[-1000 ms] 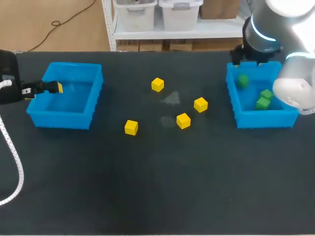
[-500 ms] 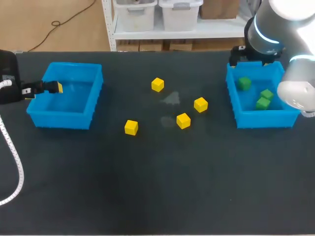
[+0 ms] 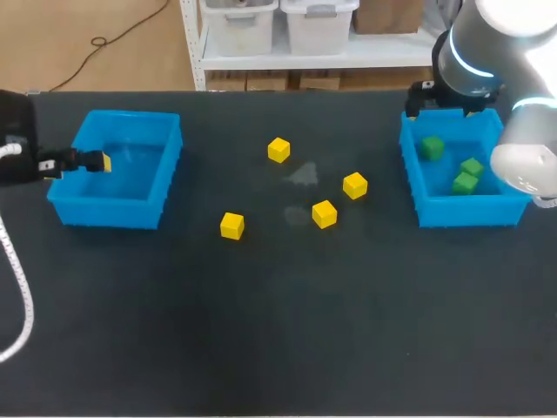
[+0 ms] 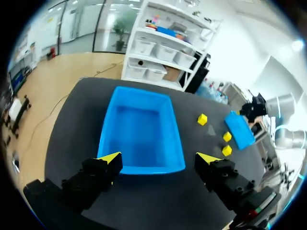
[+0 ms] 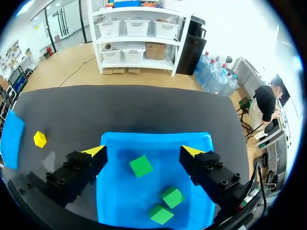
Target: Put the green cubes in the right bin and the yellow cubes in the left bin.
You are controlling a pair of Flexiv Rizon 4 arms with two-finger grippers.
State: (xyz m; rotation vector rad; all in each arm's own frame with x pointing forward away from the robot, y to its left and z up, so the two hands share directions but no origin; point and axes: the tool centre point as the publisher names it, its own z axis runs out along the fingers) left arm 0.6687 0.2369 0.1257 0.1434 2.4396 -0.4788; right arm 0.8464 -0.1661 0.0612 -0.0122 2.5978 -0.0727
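Note:
Several yellow cubes lie on the dark table between the bins: one [image 3: 278, 150] at the back, two [image 3: 354, 185] [image 3: 324, 213] right of centre, one [image 3: 231, 225] nearer the left bin [image 3: 109, 212]. That bin holds no cubes. Three green cubes [image 3: 431, 147] [image 3: 473, 166] [image 3: 464, 183] lie in the right bin [image 3: 461, 212]. My left gripper [image 4: 159, 158] stands open over the left bin's outer side, holding nothing. My right gripper [image 5: 143, 151] stands open above the right bin's back part, with a green cube [image 5: 141, 166] below it on the bin floor.
Both bins stand near the table's side edges. The table's front half holds no objects. A faint pale smear [image 3: 305, 174] marks the cloth among the yellow cubes.
The right gripper's fingers have spread and the green cube under it has dropped onto the bin floor. The right arm shifted slightly. The left gripper edged a little lower in the head view.

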